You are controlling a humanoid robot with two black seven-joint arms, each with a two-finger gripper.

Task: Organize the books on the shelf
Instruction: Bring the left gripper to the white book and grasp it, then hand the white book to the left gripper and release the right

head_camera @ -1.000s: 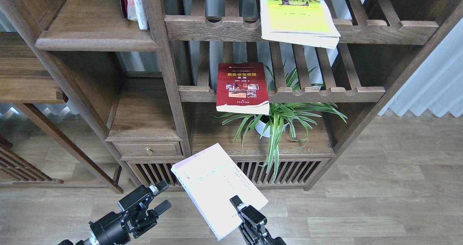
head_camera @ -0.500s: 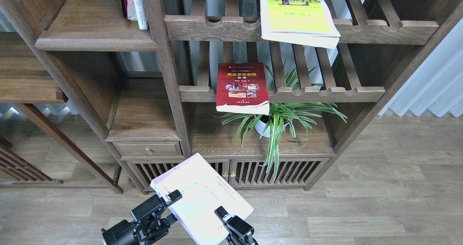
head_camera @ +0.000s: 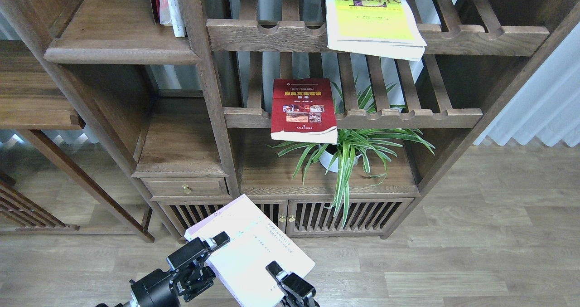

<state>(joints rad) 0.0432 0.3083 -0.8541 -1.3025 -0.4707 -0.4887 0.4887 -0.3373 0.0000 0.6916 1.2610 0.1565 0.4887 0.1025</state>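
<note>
The pale lavender-white book is held flat, low in front of the bookcase. My right gripper is shut on its near edge. My left gripper is at the book's left edge; its upper finger lies on the cover and the lower one is hidden. The red book lies on the middle slatted rack and overhangs the rail. The yellow-green book lies on the upper slatted rack. The solid shelf is at the upper left, well above both grippers.
White-spined upright books stand at the solid shelf's right end. A spider plant in a white pot sits under the red book. A drawer and slatted cabinet doors are just behind the held book. A curtain hangs at the right.
The right gripper has carried the lavender-white book left and toward me. The left gripper has moved right from open air onto the book's left edge.
</note>
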